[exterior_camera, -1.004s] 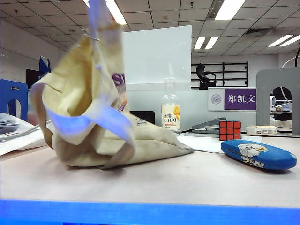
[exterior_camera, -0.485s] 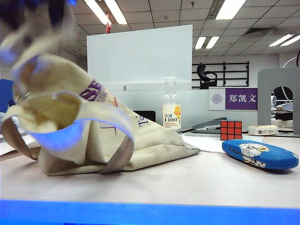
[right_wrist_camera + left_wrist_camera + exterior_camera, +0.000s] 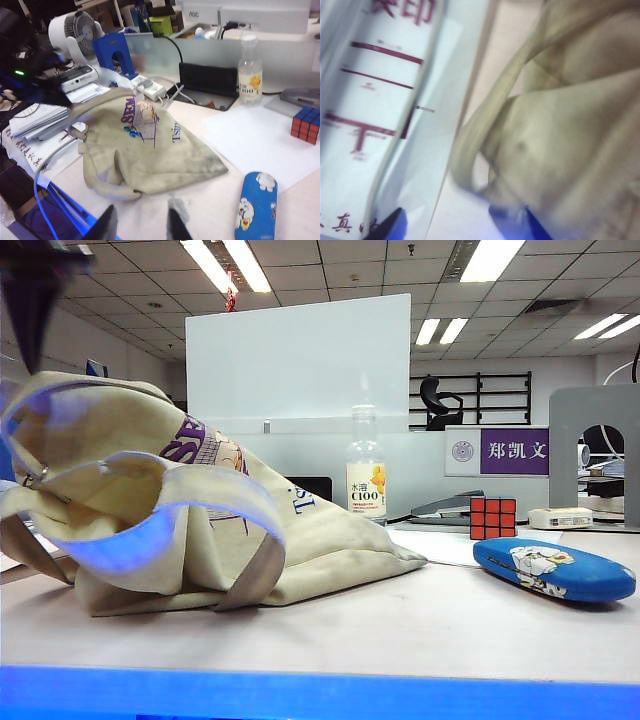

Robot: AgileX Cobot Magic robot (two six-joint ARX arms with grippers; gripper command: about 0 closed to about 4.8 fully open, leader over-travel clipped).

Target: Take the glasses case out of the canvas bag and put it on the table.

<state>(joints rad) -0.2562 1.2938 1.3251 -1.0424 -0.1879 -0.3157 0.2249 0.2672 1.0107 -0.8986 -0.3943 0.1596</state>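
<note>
glasses case (image 3: 554,570) on table (image 3: 400,625)

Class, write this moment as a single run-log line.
glasses case: on table, outside canvas bag | left gripper: above bag | right gripper: empty, above table

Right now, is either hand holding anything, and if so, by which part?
Nothing is held. The right hand hangs empty above the table, apart from the glasses case. The left hand hangs above the slumped canvas bag, clear of it.
</note>
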